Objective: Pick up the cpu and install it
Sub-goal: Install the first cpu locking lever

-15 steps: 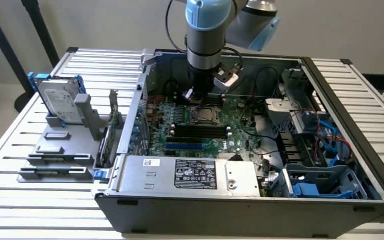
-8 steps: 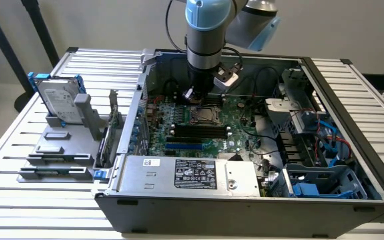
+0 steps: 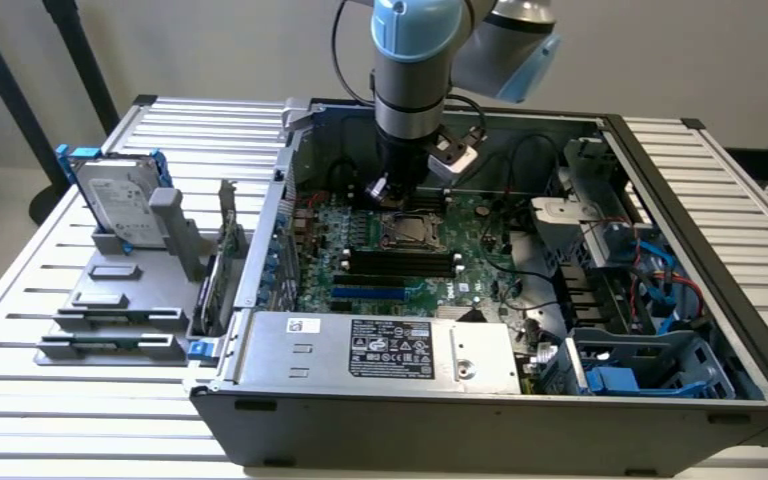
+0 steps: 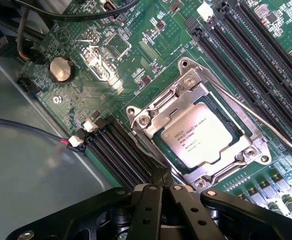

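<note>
Filling the middle of the slatted desk point(image 3: 11, 330), the open computer case point(image 3: 491, 420) lay on its side with the motherboard point(image 3: 478, 255) facing up. The arm point(image 3: 411, 60) reached straight down into it, over the far half of the board. The cpu point(image 4: 198, 135) sat inside the socket frame point(image 4: 188, 82) there, apart from the pincer point(image 4: 162, 180), whose tips were clenched together on nothing. In the wrist view they hung over the socket's edge on the side of the black memory slots point(image 4: 120, 150).

By the look of it, the chip was already placed and the work stood at checking the seating. To do that well, the arm should keep plumb and avoid any sideways nudge, since a chip shoved in its socket could tilt or bind. The clenched tips would best stay off the thin retention lever point(image 4: 266, 122) along the socket's other side and off the slot edges beside them. Whether that lever was latched could not be told.

The cpu was a small flat square with a dull silver-grey metal top bearing fine dark print. It appeared level, its edges parallel to the frame, with a narrow dark gap showing around it.
</note>
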